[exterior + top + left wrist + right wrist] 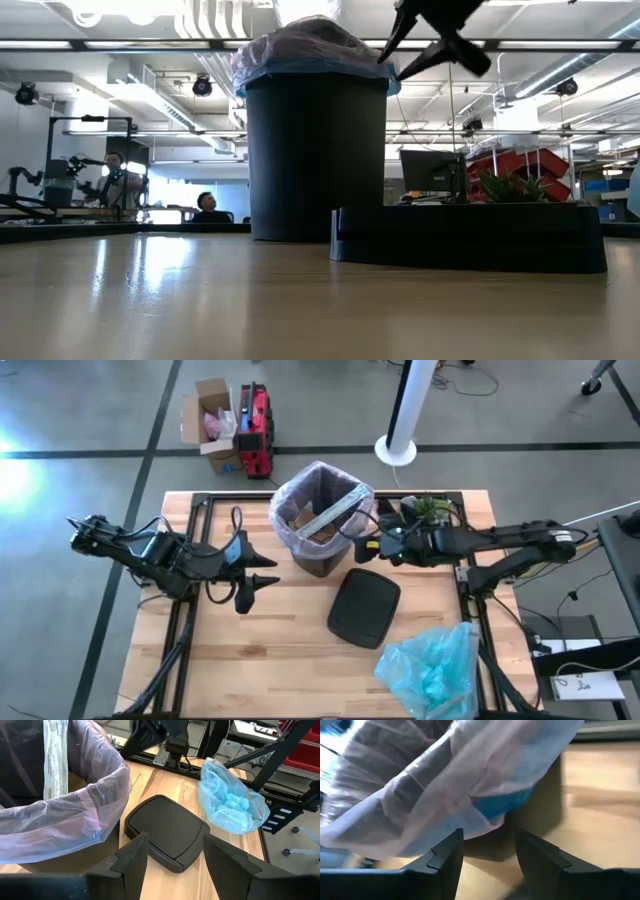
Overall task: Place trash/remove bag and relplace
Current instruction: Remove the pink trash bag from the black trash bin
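Observation:
A dark bin stands at the table's far middle. It is lined with the pale pink bag, whose edge is folded over the rim. Trash, brown paper and a long white strip, lies inside. My right gripper is open at the bin's right rim, and in its wrist view its fingers stand just short of the bag's overhang and blue tie. My left gripper hovers open left of the bin and holds nothing. The light blue bag lies crumpled at the near right. My right gripper comes slanting down from the table's right at the bag's folded-over edge on the bin's right rim. I cannot tell whether its fingers touch the plastic. Nothing shows between them.
The bin's black lid lies flat on the table in front of the bin, right of centre. A small green plant stands at the far right behind my right arm. Bare wood lies at the near left. People sit in the room beyond.

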You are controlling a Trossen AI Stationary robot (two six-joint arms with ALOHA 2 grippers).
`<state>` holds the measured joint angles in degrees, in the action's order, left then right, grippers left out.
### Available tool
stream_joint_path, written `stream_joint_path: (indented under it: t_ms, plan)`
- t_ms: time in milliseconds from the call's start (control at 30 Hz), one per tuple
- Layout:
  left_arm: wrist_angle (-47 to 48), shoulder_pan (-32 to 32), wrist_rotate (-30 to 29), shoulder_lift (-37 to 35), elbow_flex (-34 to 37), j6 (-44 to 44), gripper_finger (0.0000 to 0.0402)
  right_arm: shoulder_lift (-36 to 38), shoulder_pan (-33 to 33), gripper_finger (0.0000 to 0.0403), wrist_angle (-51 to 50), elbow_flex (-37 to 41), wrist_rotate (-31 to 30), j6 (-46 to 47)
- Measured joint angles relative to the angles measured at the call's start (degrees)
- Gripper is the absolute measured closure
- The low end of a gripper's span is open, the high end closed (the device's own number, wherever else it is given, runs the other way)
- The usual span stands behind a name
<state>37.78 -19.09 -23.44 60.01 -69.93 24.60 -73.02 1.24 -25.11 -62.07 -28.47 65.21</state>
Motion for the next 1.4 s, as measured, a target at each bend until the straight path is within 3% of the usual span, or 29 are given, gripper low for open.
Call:
stream_joint_path:
  t_ms: [167,367,567,867,1400]
  plan:
    - [0.65,0.0,1.55,-0.23,0.0,0.07,0.0236,3.91,-0.02,0.0225,17.17,10.63,-0.67,3.41]
    - [1.36,0.0,1.68,-0.5,0.0,1.04,0.0243,7.89,-0.02,0.0218,19.02,15.73,-6.75,6.96]
    - [1.26,0.0,1.66,-0.5,0.0,1.2,0.0247,8.51,-0.13,0.0216,25.27,16.2,-7.05,3.75]
    - [0.79,0.0,1.59,-0.37,0.0,1.26,0.0237,5.96,-0.13,0.0218,26.69,16.22,-6.66,3.57]
    - [0.79,0.0,1.51,-0.31,0.0,3.46,0.024,3.9,-0.15,0.0258,29.87,15.35,-11.88,1.5]
